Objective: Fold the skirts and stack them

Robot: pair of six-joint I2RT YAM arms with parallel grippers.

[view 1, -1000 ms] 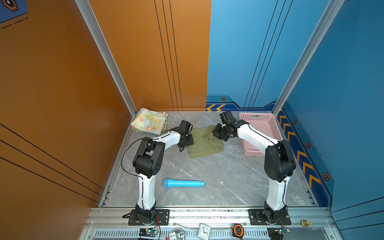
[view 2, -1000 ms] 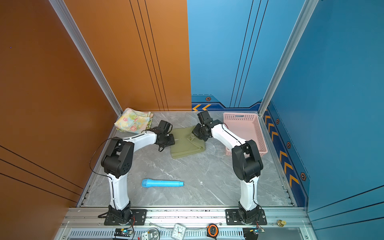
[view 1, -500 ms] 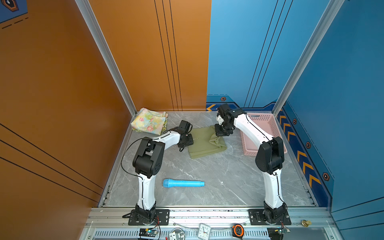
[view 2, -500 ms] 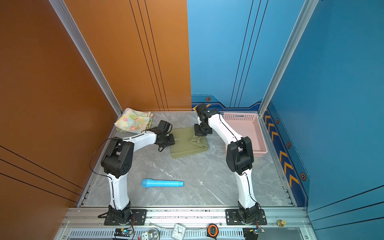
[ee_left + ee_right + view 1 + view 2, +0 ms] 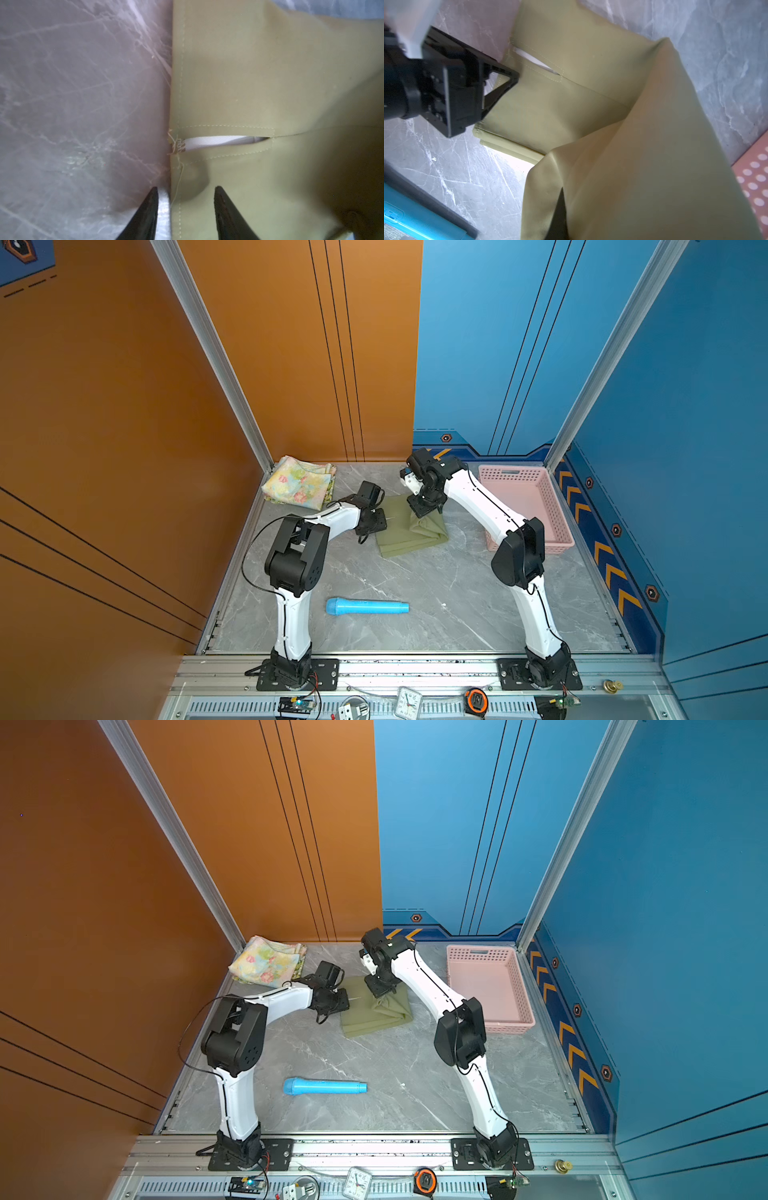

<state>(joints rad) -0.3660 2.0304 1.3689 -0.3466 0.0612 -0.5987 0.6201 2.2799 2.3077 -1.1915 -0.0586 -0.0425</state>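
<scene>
The olive green skirt [image 5: 409, 533] [image 5: 374, 1016] lies partly folded mid-table. My left gripper [image 5: 376, 523] [image 5: 343, 1001] is at its left edge, open. In the left wrist view its fingertips [image 5: 185, 187] straddle the stitched hem of the skirt [image 5: 259, 83], one on marble and one on cloth. My right gripper [image 5: 422, 511] [image 5: 378, 991] is shut on a raised flap of that skirt [image 5: 643, 166], which drapes over its finger [image 5: 560, 214]. A folded pastel floral skirt [image 5: 299, 486] [image 5: 268, 963] sits in the back left corner.
A pink lattice basket [image 5: 561, 531] [image 5: 524, 1011] stands at the back right beside the right arm. A blue cylinder [image 5: 368, 607] [image 5: 325, 1087] lies on the grey marble table toward the front. Orange and blue walls close in the back and sides.
The right arm's wrist and elbow have swung leftward, bringing the held olive flap over the skirt. The left arm has not moved.
</scene>
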